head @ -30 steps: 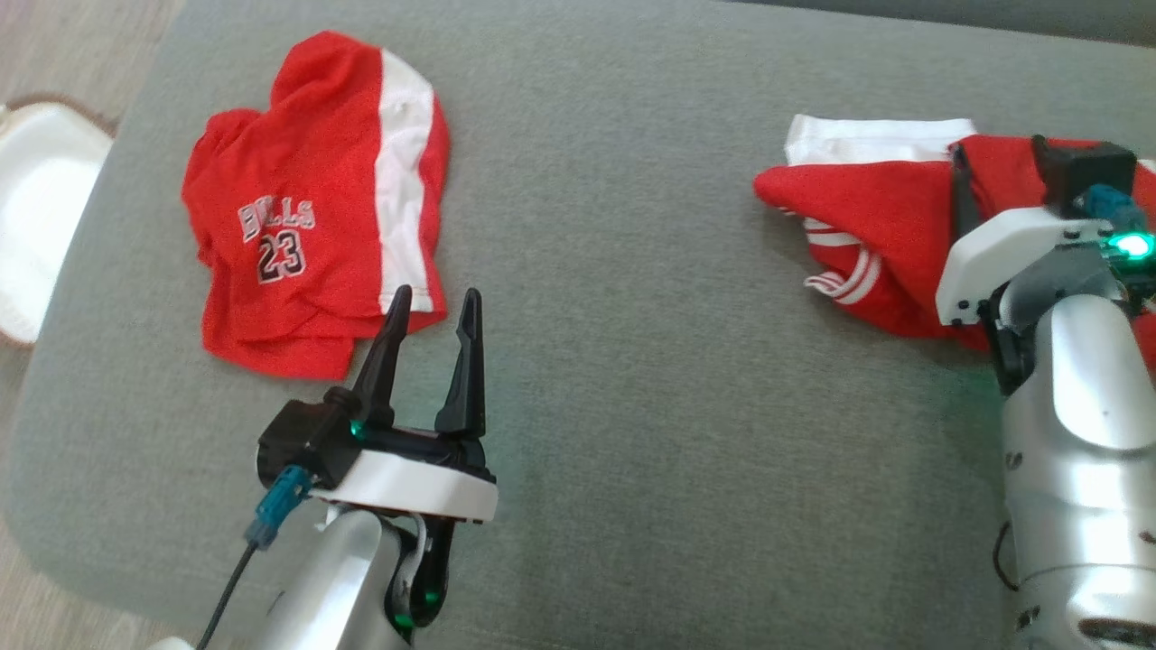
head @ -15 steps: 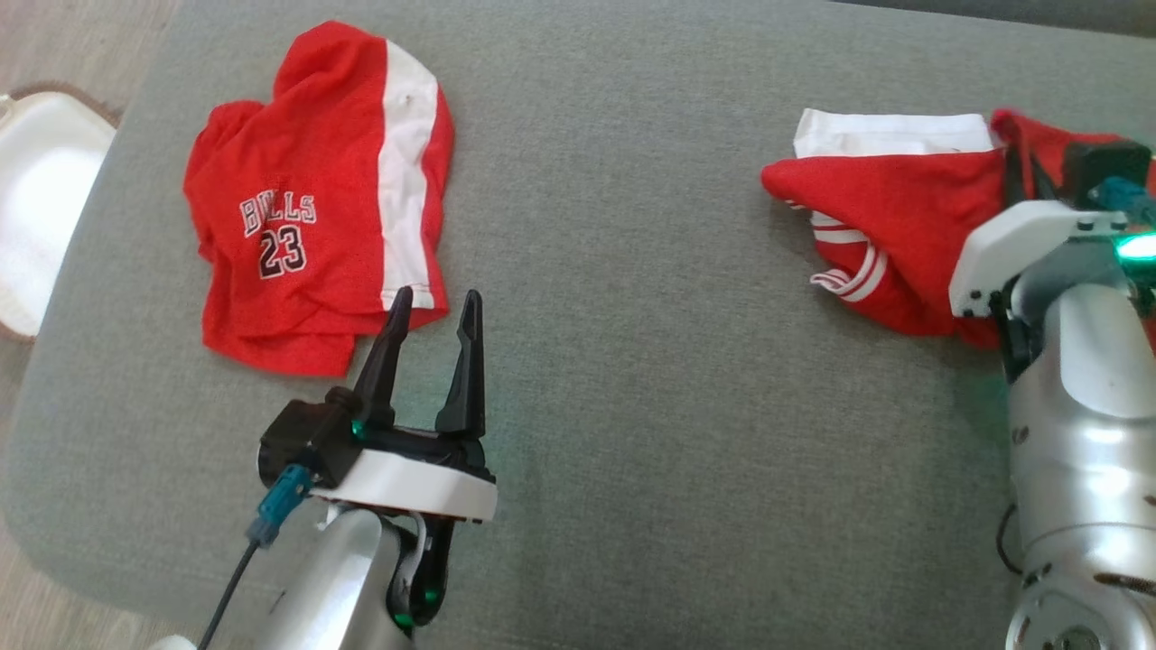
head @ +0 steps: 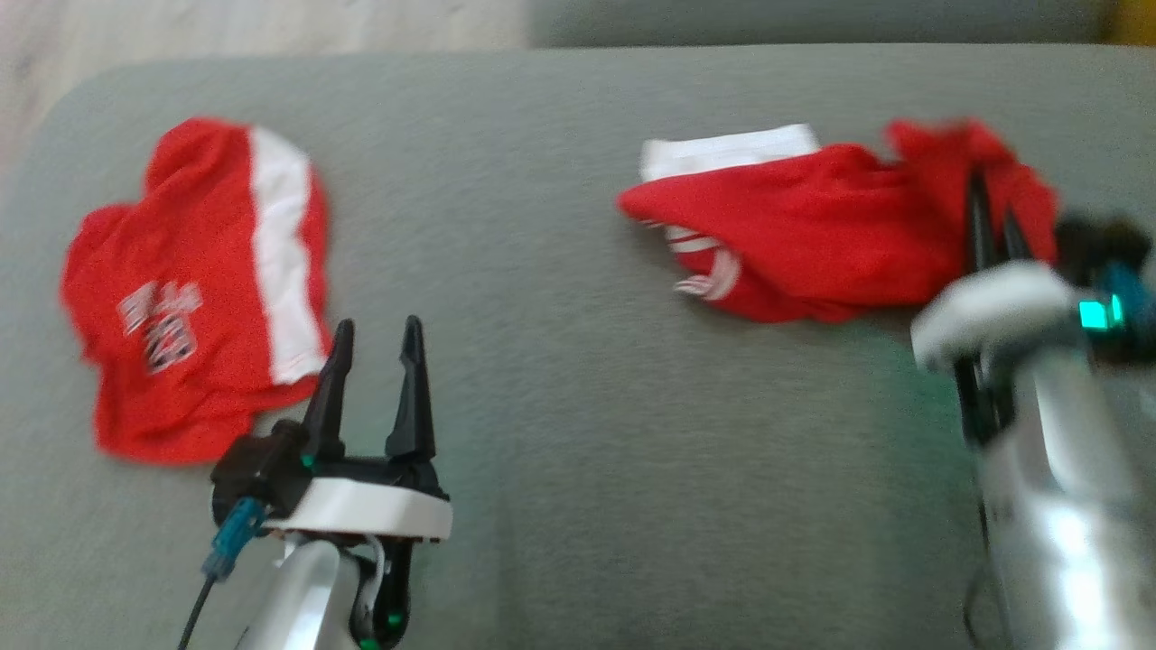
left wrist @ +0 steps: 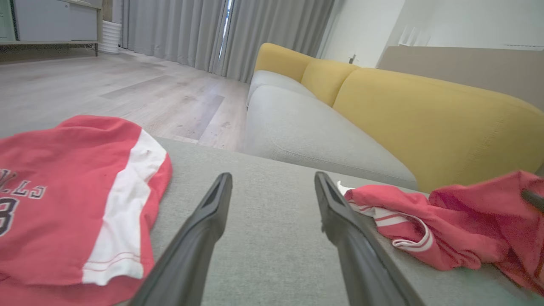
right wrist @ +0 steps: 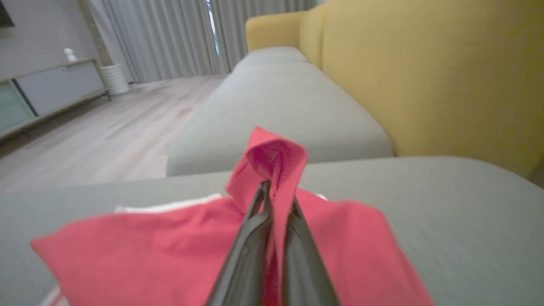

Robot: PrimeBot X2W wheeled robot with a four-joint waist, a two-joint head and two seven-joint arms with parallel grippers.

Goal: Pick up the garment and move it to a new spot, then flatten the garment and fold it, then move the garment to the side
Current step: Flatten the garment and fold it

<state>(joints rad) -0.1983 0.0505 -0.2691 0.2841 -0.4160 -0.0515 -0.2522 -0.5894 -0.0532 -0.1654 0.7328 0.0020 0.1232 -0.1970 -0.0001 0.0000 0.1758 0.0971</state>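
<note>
The garment [head: 813, 226] is a crumpled red jersey with white trim, lying at the right of the grey cushion [head: 578, 406]. My right gripper [head: 989, 203] is shut on a fold at its right end. In the right wrist view that fold [right wrist: 272, 161] stands up pinched between the fingers of the right gripper [right wrist: 265, 187], with the garment [right wrist: 170, 250] spread below. My left gripper [head: 379, 327] hovers open and empty at the lower left. The left wrist view has the left gripper [left wrist: 273, 176] over bare cushion, the garment [left wrist: 459, 221] to its right.
Red shorts [head: 181, 289] with a white stripe and a printed number lie flat at the cushion's left, just beyond the left fingertips, and appear as red shorts [left wrist: 63, 191] in the left wrist view. A yellow sofa [left wrist: 425, 114] stands behind, wooden floor [left wrist: 106, 89] beyond.
My right gripper has shut on the garment's right end and drawn a fold upward. The head camera has turned, shifting the whole picture left and down. The left gripper stays open.
</note>
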